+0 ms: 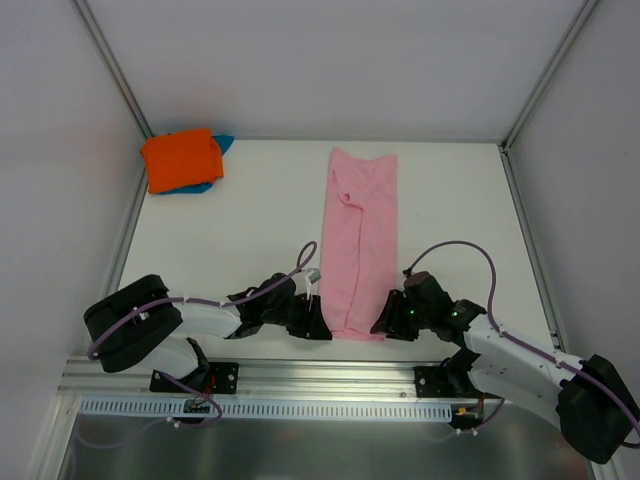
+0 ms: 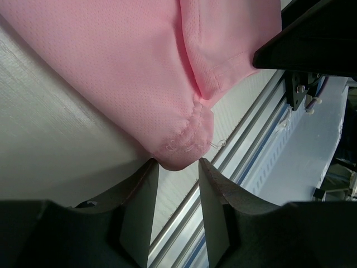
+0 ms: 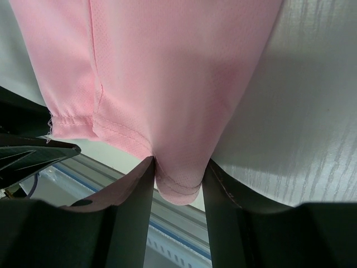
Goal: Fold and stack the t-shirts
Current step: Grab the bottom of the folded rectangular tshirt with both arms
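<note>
Pink t-shirt (image 1: 360,240), a narrow strip: left gripper (image 2: 177,167) and right gripper (image 3: 177,167) each stand part open around a corner at the near edge of the desk (image 1: 250,230), presumably to fold it over.

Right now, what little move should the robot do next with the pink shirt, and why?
Probably pinch fully, then lift the near hem and carry it toward the far end. The light pink t-shirt lies as a long strip, not yet folded across, with its near corners between the fingers of the left gripper and right gripper.
</note>
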Motion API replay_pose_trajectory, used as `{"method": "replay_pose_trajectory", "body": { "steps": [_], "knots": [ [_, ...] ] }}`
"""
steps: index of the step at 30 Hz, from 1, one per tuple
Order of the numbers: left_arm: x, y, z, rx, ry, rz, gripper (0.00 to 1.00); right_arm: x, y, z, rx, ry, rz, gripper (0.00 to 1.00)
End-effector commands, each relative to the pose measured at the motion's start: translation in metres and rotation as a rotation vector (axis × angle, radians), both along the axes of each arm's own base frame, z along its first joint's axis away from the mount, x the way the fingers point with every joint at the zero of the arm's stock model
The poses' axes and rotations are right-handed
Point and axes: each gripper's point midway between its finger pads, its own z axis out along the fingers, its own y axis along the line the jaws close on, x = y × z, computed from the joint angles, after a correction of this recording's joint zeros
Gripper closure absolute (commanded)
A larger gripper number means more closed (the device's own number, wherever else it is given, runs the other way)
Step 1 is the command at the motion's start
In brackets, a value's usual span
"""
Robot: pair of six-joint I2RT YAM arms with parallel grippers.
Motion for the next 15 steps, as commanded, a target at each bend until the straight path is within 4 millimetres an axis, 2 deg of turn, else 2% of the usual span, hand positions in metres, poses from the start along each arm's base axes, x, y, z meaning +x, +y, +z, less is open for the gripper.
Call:
{"method": "replay_pose_trajectory", "body": {
  "steps": [1, 6, 8, 10, 11, 13, 14, 15],
  "knots": [
    [-0.001, -0.005, 0.004, -0.004, -0.023, -0.039, 0.64, -0.009, -0.020, -0.019, -0.101, 0.031, -0.022, 0.58],
    [0.000, -0.004, 0.002, 0.009, -0.026, -0.039, 0.65, -0.010, -0.021, -0.018, -0.107, 0.031, -0.021, 0.58],
    [0.001, -0.004, 0.005, -0.001, -0.037, -0.037, 0.61, -0.009, -0.021, -0.018, -0.107, 0.031, -0.020, 0.59],
    [0.003, -0.004, 0.015, -0.048, -0.075, -0.018, 0.49, -0.009, -0.021, -0.018, -0.109, 0.032, -0.017, 0.58],
    [0.001, 0.004, 0.010, -0.045, -0.075, -0.004, 0.36, -0.009, -0.020, -0.018, -0.108, 0.031, -0.017, 0.58],
    [0.009, 0.009, 0.020, -0.065, -0.133, 0.050, 0.25, -0.009, -0.021, -0.018, -0.110, 0.033, -0.017, 0.59],
    [0.009, 0.017, 0.015, -0.050, -0.144, 0.065, 0.13, -0.008, -0.020, -0.018, -0.110, 0.031, -0.016, 0.58],
    [0.011, 0.019, 0.023, -0.068, -0.174, 0.081, 0.09, -0.008, -0.021, -0.018, -0.112, 0.031, -0.016, 0.59]
  ]
}}
